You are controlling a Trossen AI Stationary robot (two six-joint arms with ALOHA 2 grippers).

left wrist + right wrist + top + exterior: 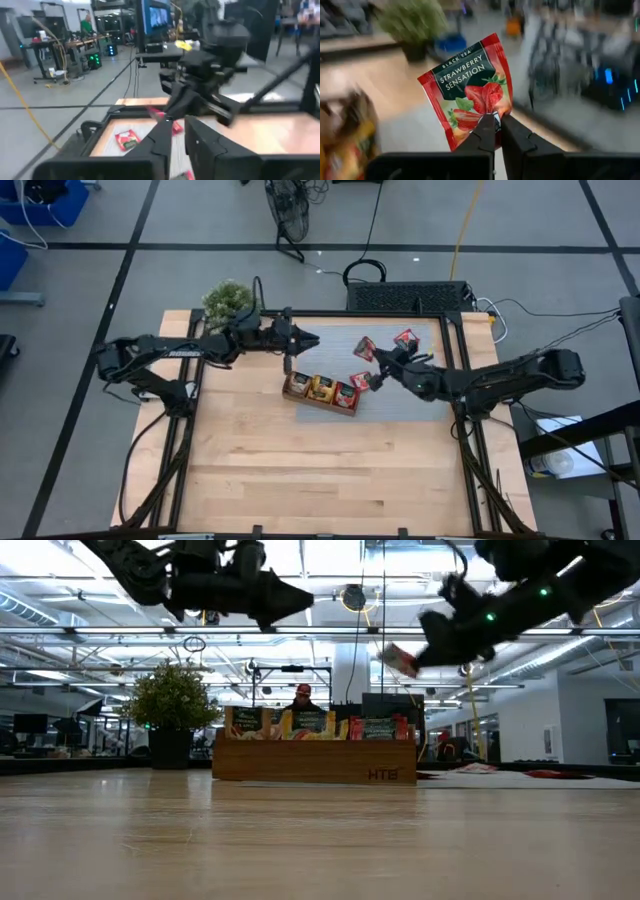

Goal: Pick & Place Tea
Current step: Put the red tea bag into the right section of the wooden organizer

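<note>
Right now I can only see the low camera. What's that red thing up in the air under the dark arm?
Observer: A red tea packet. Its label says Strawberry Sensation, and the right jaws are shut on one edge of it.
Operator: Are there more packets lying around?
Observer: Yes. From above I see one red packet and another flat on the grey mat, beyond the wooden tray.
Operator: Where's the other arm?
Observer: The left jaws hang over that mat too, on the far side of the tray, near the plant.
</note>
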